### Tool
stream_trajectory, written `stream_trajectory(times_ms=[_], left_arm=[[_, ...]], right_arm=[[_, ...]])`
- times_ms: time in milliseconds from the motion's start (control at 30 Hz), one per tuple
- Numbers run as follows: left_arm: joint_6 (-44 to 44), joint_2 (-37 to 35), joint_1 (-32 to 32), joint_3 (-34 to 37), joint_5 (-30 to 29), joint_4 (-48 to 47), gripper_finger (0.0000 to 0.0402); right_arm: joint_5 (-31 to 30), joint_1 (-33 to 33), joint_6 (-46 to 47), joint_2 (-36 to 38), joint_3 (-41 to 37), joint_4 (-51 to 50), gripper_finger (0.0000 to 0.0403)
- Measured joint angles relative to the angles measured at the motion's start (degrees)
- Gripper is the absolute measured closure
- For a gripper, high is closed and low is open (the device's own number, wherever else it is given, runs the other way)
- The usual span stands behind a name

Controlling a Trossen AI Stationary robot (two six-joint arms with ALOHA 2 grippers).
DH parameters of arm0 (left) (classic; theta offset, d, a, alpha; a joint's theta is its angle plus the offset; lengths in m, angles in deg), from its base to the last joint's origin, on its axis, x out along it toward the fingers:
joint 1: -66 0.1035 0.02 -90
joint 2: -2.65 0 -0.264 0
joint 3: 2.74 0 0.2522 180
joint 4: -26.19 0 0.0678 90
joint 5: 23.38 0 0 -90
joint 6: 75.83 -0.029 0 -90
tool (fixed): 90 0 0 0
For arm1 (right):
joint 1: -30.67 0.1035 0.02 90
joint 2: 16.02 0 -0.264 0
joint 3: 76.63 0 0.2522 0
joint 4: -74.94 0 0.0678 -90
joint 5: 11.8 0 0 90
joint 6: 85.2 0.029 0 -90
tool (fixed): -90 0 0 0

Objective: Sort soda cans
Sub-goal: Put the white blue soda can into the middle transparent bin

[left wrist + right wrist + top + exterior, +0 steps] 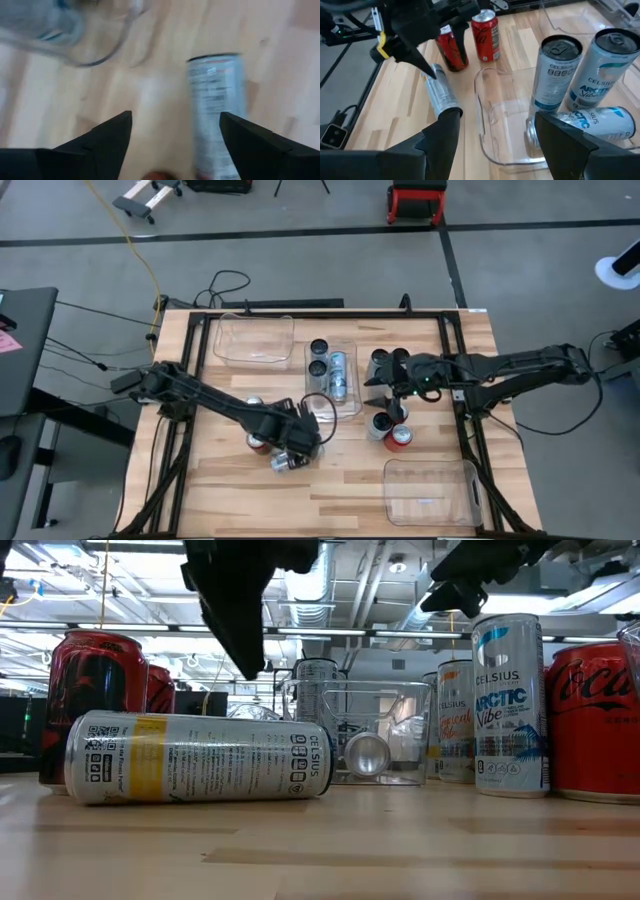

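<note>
A silver soda can (284, 461) lies on its side on the wooden table, also seen as the can (190, 757) in the low view. My left gripper (175, 145) hangs open just above it, pointing steeply down; the can (217, 110) lies under the gap, close to one finger, untouched. Two red cans (452, 50) (485, 35) stand upright next to it. A clear middle bin (350, 408) holds two upright silver cans (557, 70) and one lying can (585, 125). My right gripper (500, 145) waits open just right of that bin.
A silver can (380, 425) and a red can (398, 438) stand right of the middle bin. One clear bin (255, 340) sits at the far left, another (432, 490) at the near right. Bare wood lies along the near edge.
</note>
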Motion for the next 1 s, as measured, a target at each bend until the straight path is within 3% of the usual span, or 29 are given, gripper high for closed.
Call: stream_trajectory(times_ms=[100, 267, 433, 600, 700, 900, 1000], left_arm=[[-1.57, 0.04, 0.3, 1.07, -0.24, 0.64, 0.0081], [-5.85, 0.05, 0.65, 1.29, -6.59, 2.66, 0.0079], [-11.39, 0.05, 0.88, 1.25, -6.75, 6.5, 0.0086], [-11.47, 0.05, 0.92, 1.25, -9.59, 6.53, 0.0092], [-10.94, 0.05, 0.69, 1.25, -13.71, 6.85, 0.0095], [-10.98, 0.05, -0.13, 1.25, -17.59, 10.52, 0.0095], [-10.97, 0.05, -0.83, 1.25, -19.74, 12.19, 0.0095]], right_arm=[[0.02, -0.05, 0.21, 0.0, -0.01, -0.01, 0.0122], [0.04, -1.09, 0.24, 0.0, -0.01, -0.14, 0.0122], [-0.11, -1.23, 1.34, 0.35, -0.01, -5.42, 0.0122], [-7.38, -0.38, 4.29, 2.76, -0.01, -16.4, 0.0122], [-8.6, -0.29, 6.59, 4.56, -0.01, -18.67, 0.0122], [-2.54, 6.84, 4.06, 6.29, -0.03, -15.29, 0.0122], [-3.47, 13.27, 1.83, 5.92, -0.01, -12.55, 0.0122]])
